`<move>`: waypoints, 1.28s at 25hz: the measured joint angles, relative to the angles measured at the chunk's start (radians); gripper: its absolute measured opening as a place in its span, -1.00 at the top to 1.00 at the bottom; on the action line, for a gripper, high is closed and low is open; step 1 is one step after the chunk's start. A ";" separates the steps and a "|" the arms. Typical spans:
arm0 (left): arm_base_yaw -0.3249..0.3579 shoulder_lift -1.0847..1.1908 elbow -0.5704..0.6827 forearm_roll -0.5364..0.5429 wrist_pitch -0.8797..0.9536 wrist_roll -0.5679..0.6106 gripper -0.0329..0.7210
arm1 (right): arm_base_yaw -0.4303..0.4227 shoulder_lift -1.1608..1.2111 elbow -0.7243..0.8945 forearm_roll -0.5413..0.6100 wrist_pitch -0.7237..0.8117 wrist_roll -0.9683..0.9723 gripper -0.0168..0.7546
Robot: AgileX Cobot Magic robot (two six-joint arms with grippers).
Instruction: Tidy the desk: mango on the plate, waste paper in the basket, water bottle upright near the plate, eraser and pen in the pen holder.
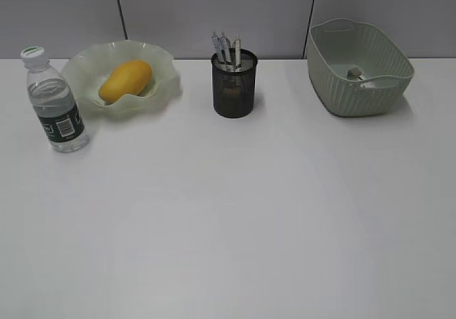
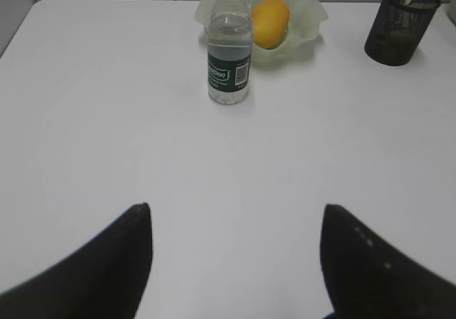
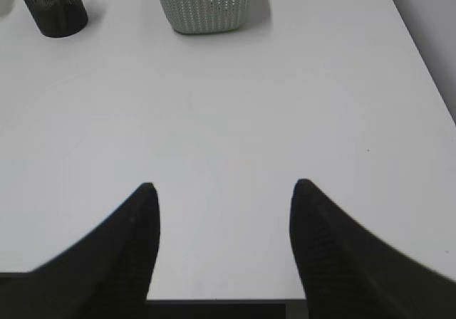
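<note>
Hovering above bare table (image 1: pixel 228 226), the left gripper (image 2: pixel 235 223) has its dark fingers (image 2: pixel 107 269) spread wide with nothing between them. Well ahead of it the water bottle (image 2: pixel 229 55) stands upright, white cap on top, dark green label facing the camera. Just behind the bottle, and slightly to its right, sits the plate (image 2: pixel 303 20) with the mango (image 2: pixel 271 23) lying inside it. Farther ahead and to the right of this gripper stands the pen holder (image 2: pixel 400 25), with pens (image 1: pixel 226 50) sticking up out of it.

The right gripper (image 3: pixel 224 187) is likewise released, its fingers (image 3: pixel 335 248) apart over empty white surface and grasping nothing. Far ahead of it, a little to the left, stands the basket (image 3: pixel 206 4); the waste paper (image 1: pixel 354 72) lies at the bottom of it. The pen holder appears at the far left ahead of this gripper. An eraser cannot be made out through the mesh.
</note>
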 joint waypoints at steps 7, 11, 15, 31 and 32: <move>0.000 0.000 0.000 0.000 0.000 0.001 -0.57 | 0.000 0.000 0.000 0.000 0.000 0.000 -0.24; 0.000 0.000 0.000 0.000 0.000 0.001 -0.57 | 0.000 0.000 0.000 0.000 0.000 0.000 -0.24; 0.000 0.000 0.000 0.000 0.000 0.001 -0.57 | 0.000 0.000 0.000 0.000 0.000 0.000 -0.23; 0.001 0.000 0.000 0.000 0.000 0.001 -0.57 | 0.000 0.000 0.000 0.000 0.000 0.000 -0.23; 0.001 0.000 0.000 0.000 0.000 0.001 -0.57 | 0.000 0.000 0.000 0.000 0.000 0.000 -0.23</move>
